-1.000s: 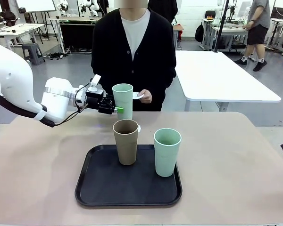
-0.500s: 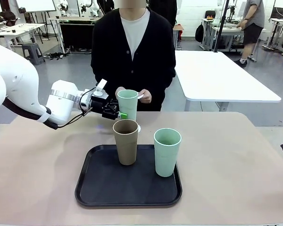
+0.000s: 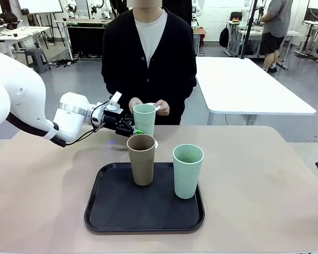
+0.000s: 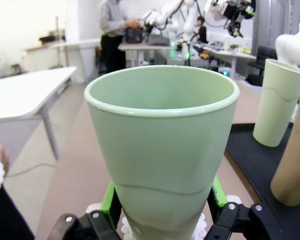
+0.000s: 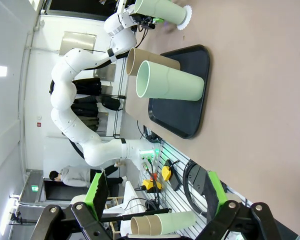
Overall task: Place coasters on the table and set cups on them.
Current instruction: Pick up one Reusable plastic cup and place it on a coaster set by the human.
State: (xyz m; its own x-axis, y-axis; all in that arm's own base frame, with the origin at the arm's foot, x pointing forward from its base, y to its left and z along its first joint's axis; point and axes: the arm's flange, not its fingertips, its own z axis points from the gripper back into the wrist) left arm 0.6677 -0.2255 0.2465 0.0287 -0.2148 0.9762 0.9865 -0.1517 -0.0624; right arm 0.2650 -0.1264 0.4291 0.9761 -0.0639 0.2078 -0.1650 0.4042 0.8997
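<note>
Shifted right and lower, cup [image 3: 144, 117] reaches far coaster [image 5: 186, 19]; our left gripper [image 3: 137, 129] grasps it, right gripper [image 5: 156, 192] released. Next we let go.

mint cup [image 3: 144, 119] upright on white coaster [image 5: 186, 17], table [image 3: 265, 174] far side | brown cup [image 3: 142, 159], second mint cup [image 3: 187, 170] upright

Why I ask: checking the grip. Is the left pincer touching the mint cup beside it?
Touching. The left wrist view shows green pads of the left pincer pressed against the mint cup.
</note>
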